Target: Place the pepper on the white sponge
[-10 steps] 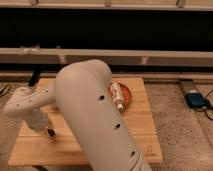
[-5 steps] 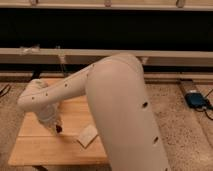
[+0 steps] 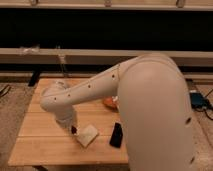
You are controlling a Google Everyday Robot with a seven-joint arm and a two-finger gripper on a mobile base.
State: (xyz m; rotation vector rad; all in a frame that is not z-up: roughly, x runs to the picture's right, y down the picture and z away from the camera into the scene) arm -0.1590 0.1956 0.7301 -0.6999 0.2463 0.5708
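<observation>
Gripper has moved right, and now you see it just left of the white sponge, a matte cream block on the wooden table; its state and the pepper's place you cannot tell.

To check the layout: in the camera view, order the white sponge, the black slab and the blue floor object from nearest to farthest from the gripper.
The gripper hangs over the front left of the table.
1. white sponge, just right of it.
2. black slab, further right.
3. blue object, floor, far right.
</observation>
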